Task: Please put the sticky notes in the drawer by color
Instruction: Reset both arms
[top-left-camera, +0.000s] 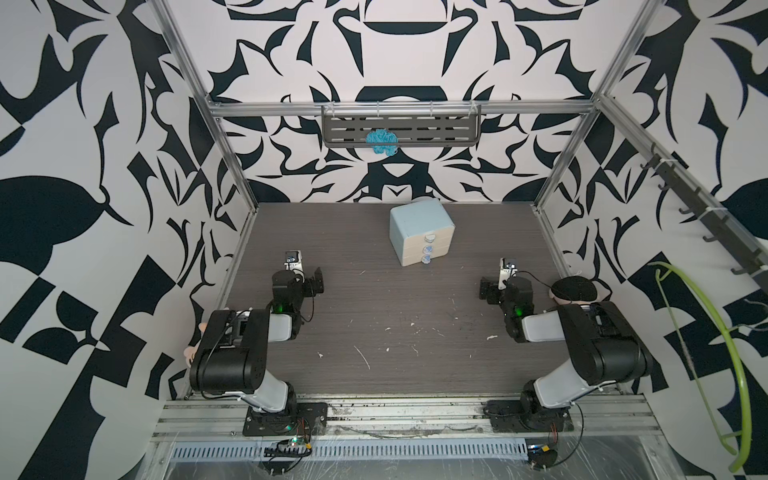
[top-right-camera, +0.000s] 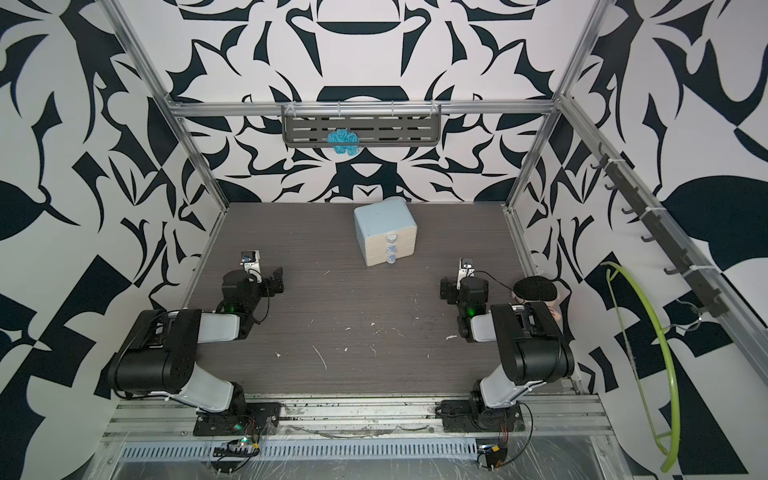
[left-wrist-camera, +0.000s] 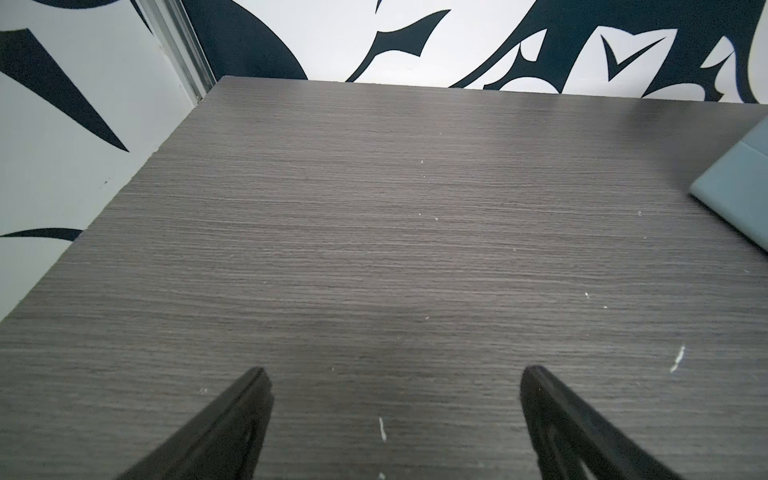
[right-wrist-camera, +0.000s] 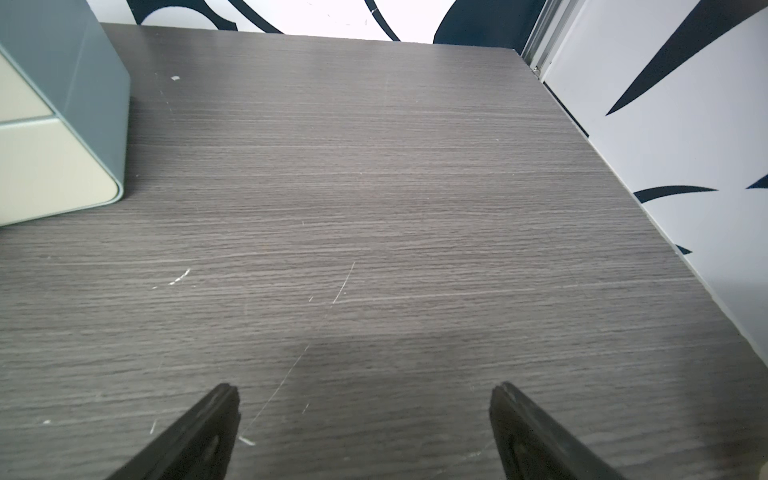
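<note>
The drawer (top-left-camera: 422, 232) (top-right-camera: 384, 232) is a pale blue chest with three cream fronts and round knobs, all pushed in, standing at the back middle of the dark wood table. Its side shows in the left wrist view (left-wrist-camera: 739, 195) and a front corner in the right wrist view (right-wrist-camera: 62, 124). No sticky notes show in any view. My left gripper (left-wrist-camera: 390, 374) is open over bare table, to the left of the chest and nearer the front. My right gripper (right-wrist-camera: 365, 390) is open too, to the chest's right, with nothing between its fingers.
A grey slotted shelf (top-left-camera: 440, 124) on the back wall carries a blue knitted lump (top-left-camera: 381, 141). A black oval object (top-left-camera: 575, 286) lies by the right arm at the table's right edge. A green hoop (top-left-camera: 731, 353) hangs on the right wall. Small white scraps dot the table.
</note>
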